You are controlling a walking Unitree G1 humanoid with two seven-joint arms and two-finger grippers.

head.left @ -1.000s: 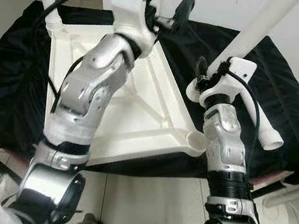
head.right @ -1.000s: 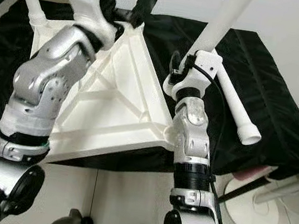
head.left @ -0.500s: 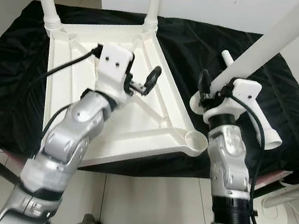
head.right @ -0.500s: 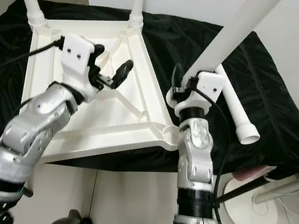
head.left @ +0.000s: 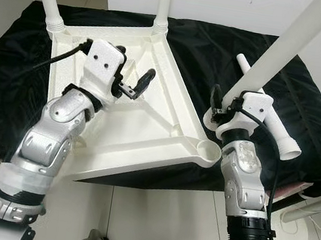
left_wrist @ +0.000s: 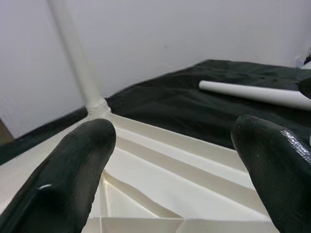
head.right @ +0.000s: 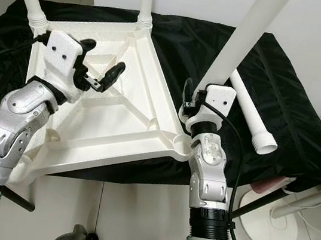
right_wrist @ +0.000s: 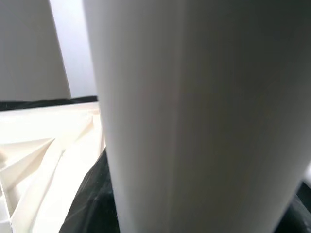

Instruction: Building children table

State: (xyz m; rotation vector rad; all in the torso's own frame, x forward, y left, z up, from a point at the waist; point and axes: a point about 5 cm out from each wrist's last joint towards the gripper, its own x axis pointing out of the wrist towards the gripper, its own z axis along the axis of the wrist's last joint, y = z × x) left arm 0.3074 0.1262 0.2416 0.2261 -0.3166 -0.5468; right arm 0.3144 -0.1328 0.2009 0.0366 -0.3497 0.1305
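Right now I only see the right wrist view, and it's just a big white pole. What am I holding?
Observer: The right gripper has its jaws shut on a table leg, which is tilted.
Operator: Where does it go?
Observer: An empty round socket sits at the near corner of the upturned tabletop, close to your gripper.
Operator: Is my other arm helping?
Observer: No. The left gripper hovers over the tabletop with its jaws open, holding nothing.
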